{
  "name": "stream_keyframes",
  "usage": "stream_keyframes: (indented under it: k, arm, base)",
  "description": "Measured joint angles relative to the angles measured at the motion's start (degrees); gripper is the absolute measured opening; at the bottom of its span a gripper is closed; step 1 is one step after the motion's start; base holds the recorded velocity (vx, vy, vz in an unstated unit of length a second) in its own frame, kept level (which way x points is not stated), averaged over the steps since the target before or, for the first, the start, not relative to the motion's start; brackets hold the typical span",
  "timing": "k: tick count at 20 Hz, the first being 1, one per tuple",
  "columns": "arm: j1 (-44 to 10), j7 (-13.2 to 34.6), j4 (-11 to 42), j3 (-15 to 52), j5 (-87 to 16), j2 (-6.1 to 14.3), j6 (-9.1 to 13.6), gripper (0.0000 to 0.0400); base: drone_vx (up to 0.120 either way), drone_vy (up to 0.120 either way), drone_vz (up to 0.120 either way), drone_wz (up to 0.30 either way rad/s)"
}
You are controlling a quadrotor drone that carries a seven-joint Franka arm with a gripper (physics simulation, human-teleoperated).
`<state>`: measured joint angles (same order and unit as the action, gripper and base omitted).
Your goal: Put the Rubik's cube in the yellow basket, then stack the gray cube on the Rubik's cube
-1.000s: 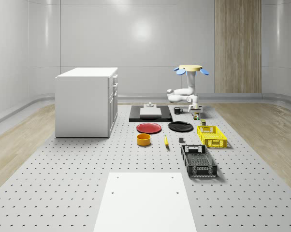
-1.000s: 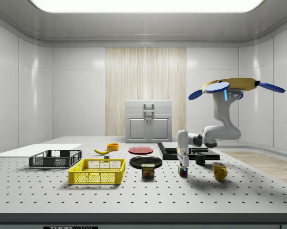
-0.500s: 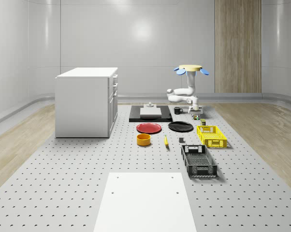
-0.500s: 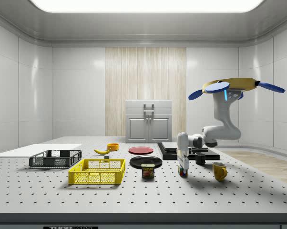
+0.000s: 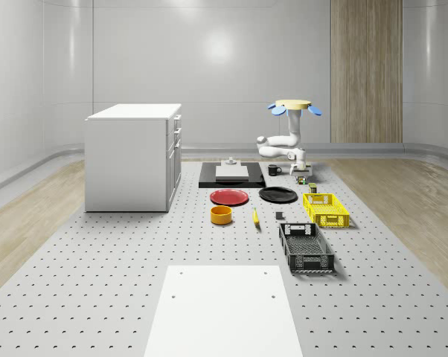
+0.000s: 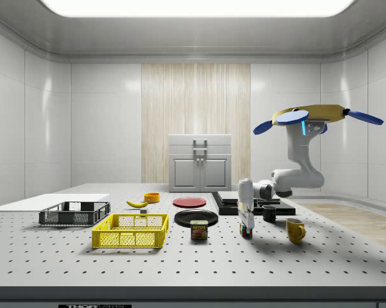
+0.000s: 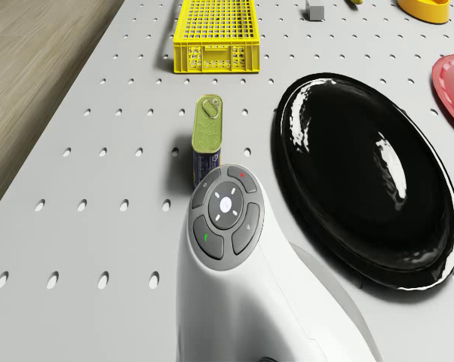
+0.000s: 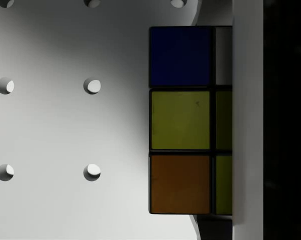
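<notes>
Drone [image 6: 318, 116] hovers above robot arm. Gripper [image 6: 245, 226] lowered onto Rubik's cube [image 8: 188, 120] on table, near can [image 7: 207, 138] — finger state cannot be told. Risk: off-centre grip, cube slipped before yellow basket [image 6: 131, 231] reached.

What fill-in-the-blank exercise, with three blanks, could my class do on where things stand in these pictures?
1. The gripper is lowered onto the multicoloured Rubik's cube, which rests on the ____.
2. In the side view, the small tin can stands between the Rubik's cube and the ____ plastic mesh basket.
3. The small gray cube lies beside the ____ mesh basket.

Missing words: table; yellow; black
</notes>
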<state>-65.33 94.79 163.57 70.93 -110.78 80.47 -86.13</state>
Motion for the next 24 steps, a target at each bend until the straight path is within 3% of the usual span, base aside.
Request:
stream_keyframes:
  k: [6, 10, 17, 24]
  arm:
    - [-0.12, 0.46, 0.67, 3.31, 3.27, 0.23, 0.86, 0.0326]
    - [-0.31, 0.89, 1.16, 6.52, 6.42, 0.39, 1.66, 0.0325]
    - [-0.66, 1.33, 1.40, 9.11, 9.14, 1.20, 1.59, 0.0325]
    - [-0.89, 1.56, 1.41, 9.86, 10.12, 2.24, 0.77, 0.0325]
  base:
    - [0.000, 0.000, 0.000, 0.000]
    - [0.000, 0.000, 0.120, 0.000]
    - [0.114, 0.000, 0.120, 0.000]
    - [0.120, 0.000, 0.046, 0.000]
